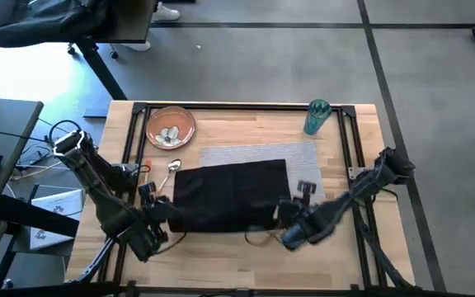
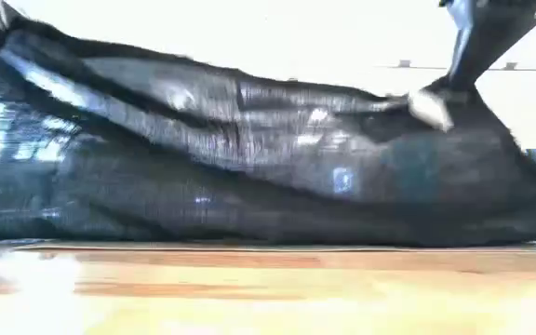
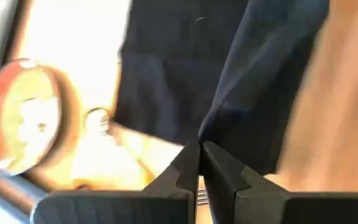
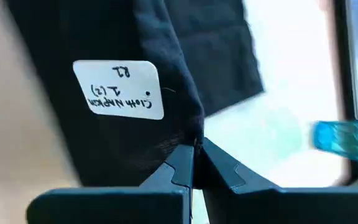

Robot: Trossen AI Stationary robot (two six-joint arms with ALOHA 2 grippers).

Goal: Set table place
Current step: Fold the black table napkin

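Grey floor runs all round the table (image 1: 221, 247), its light planks framed in black rail. A black cloth napkin (image 1: 231, 196) is stretched across the near middle, its long axis running left to right, half covering the grey placemat (image 1: 299, 157) behind it. The left gripper (image 1: 160, 208) pinches the napkin's near left corner, the right gripper (image 1: 291, 213) the near right one, fingers clamped tight on cloth in both wrist views. So the mat lies beyond both grippers, nearer the right one. The plate (image 1: 171, 127) sits far left with cutlery (image 1: 172, 167) just in front, the teal cup (image 1: 317, 116) far right. Only the right wrist view shows a handwritten label (image 4: 118, 88) on the cloth; the low view shows the napkin lifted and sagging.
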